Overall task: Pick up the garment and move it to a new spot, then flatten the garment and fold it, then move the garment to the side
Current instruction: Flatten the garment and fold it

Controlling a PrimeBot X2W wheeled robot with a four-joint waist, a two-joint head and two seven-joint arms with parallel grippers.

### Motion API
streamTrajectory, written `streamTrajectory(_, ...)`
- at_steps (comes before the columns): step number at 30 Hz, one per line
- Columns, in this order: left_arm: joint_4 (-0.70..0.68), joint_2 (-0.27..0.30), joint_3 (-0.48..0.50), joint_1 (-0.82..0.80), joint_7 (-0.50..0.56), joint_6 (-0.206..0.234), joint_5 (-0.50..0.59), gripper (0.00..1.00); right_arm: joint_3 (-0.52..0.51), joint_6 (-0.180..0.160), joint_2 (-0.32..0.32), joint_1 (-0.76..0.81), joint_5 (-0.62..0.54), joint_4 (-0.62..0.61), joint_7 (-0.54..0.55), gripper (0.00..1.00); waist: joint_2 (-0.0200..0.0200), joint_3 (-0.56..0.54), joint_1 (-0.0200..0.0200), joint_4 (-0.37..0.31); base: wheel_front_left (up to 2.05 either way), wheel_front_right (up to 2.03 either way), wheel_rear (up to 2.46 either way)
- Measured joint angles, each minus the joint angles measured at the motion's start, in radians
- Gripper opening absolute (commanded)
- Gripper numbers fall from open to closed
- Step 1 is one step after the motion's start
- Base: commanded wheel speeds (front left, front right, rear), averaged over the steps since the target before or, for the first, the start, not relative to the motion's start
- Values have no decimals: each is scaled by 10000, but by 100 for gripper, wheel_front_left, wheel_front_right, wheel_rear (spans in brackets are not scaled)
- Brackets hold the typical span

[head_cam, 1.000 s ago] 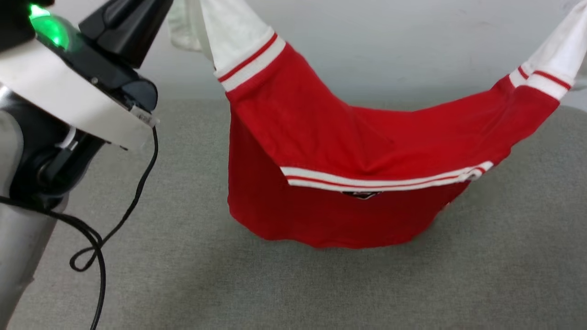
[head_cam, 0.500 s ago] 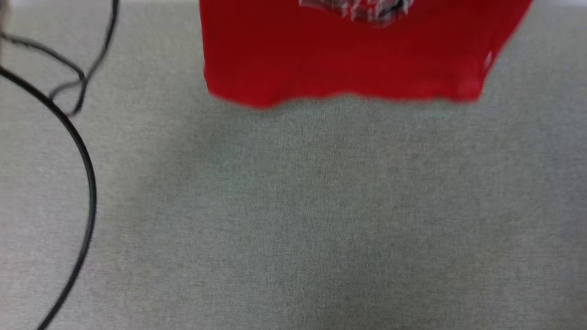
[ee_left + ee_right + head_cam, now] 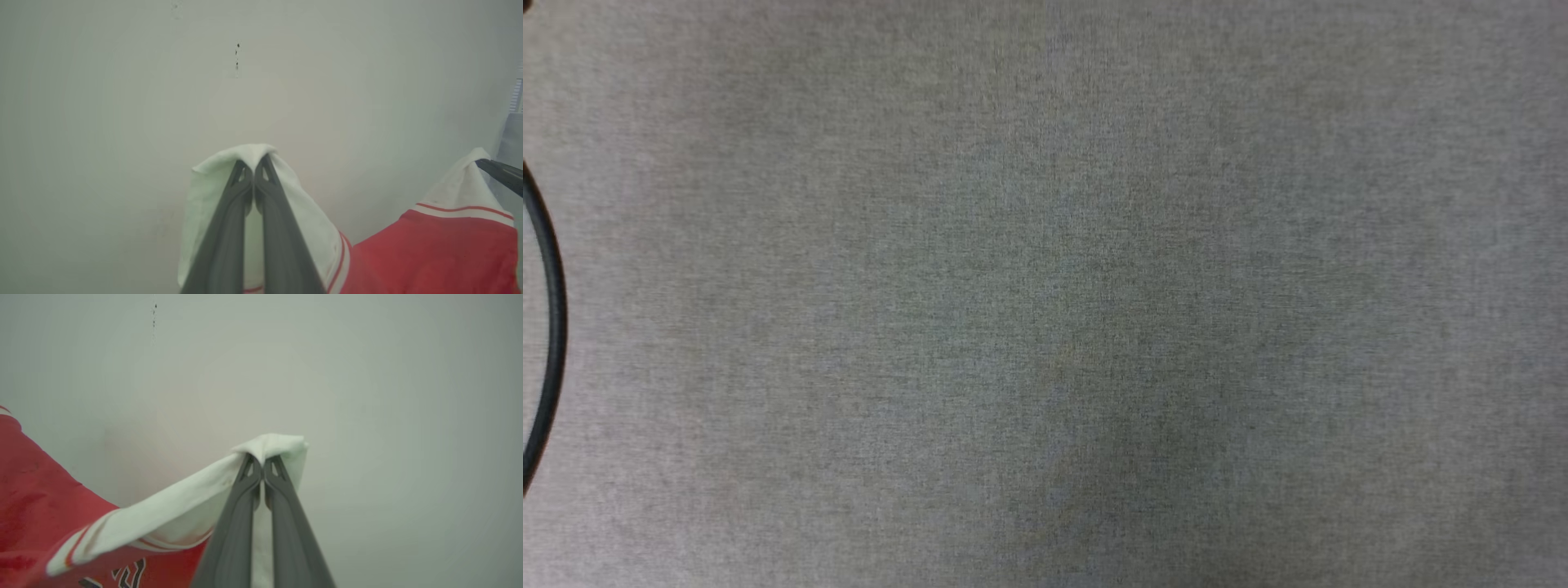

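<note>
The garment [image 3: 429, 253] is a red jersey with white sleeves and hangs in the air between my two grippers. In the left wrist view my left gripper [image 3: 254, 163] is shut on one white sleeve [image 3: 302, 204], which drapes over the fingertips. The right gripper's dark finger [image 3: 500, 171] pokes in at the right, pinching the other sleeve. In the right wrist view my right gripper [image 3: 262, 461] is shut on a white sleeve [image 3: 171, 518]. The red body [image 3: 32, 490] sags to the lower left, with black white-outlined lettering [image 3: 130, 575] at the bottom.
The head view looks straight down at a grey fabric surface [image 3: 1045, 294], with a black cable [image 3: 551, 327] curving along its left edge. A plain pale wall [image 3: 245, 81] stands behind the garment in both wrist views.
The head camera has tilted down: the hanging garment and left arm slid up and out of its picture, leaving the grey surface and cable.
</note>
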Motion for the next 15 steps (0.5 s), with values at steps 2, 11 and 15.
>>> streamTrajectory(2,199,58,-213,29,-190,0,-46,0,207,0,153,-87,-17,520,-307,0,0,226,0,7,0,0,0)
streamTrajectory(11,552,173,-966,1947,-1632,-2,-780,0,1120,0,535,1237,445,2031,-1835,0,0,57,-1,9,0,0,0)
streamTrajectory(15,535,336,-1275,3084,-2077,-4,-934,0,1360,2,782,2293,732,2222,-2328,0,0,-347,-2,-6,0,0,0)
